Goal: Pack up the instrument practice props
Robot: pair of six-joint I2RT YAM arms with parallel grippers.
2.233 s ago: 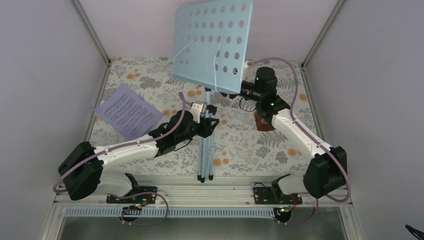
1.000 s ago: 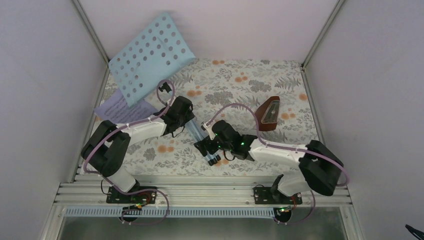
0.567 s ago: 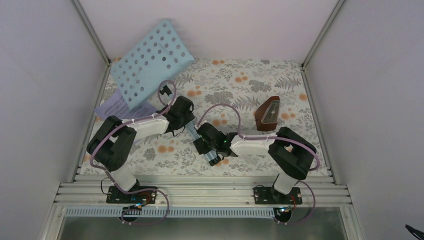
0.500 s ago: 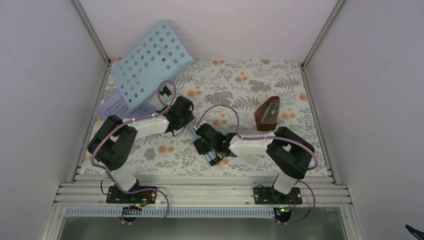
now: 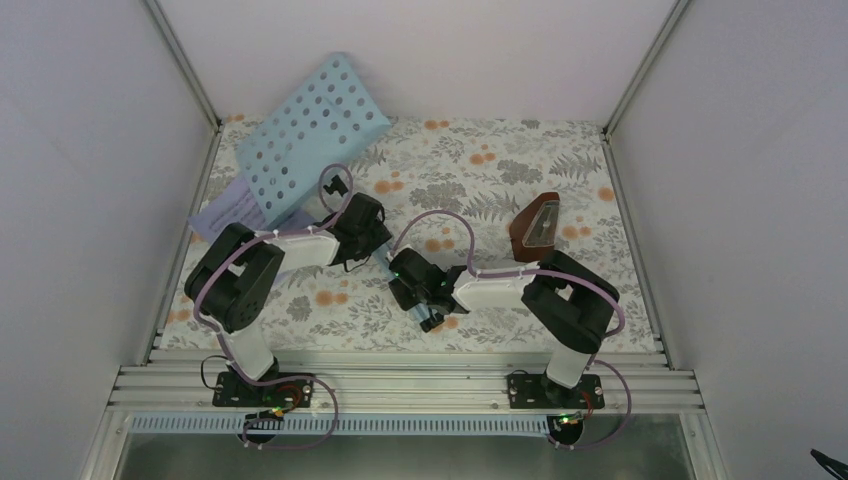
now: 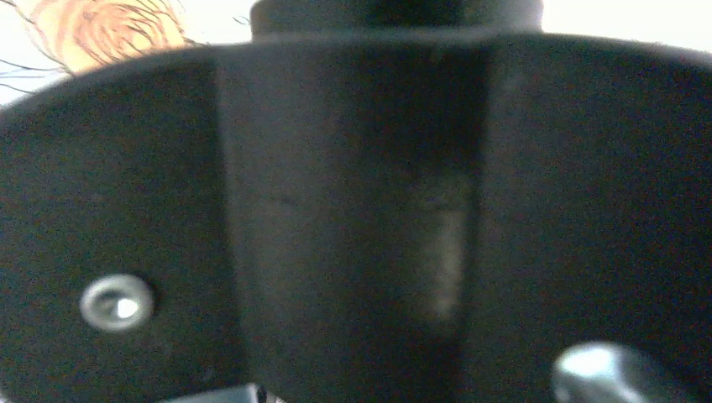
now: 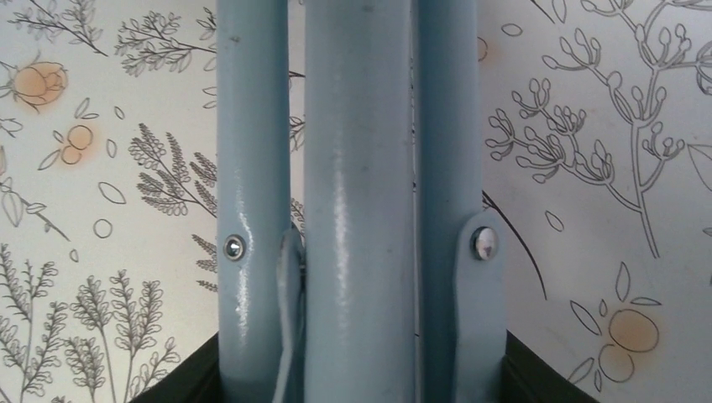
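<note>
Right claw [image 5: 431,318] clasps music stand [image 7: 357,210] legs.

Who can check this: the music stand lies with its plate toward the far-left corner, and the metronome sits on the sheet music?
The metronome part is wrong: the top external view shows it on the tablecloth at the right, apart from the sheet music. The music stand does lie plate toward the far-left corner.

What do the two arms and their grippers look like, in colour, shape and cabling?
The left arm and the right arm look alike: white tubular links between bulky, rounded black joint housings, each with a lilac cable looping loosely along it. The left gripper and the right gripper are black. A small green light glows on the right arm near its gripper. No sleeves or readable markings show.
</note>
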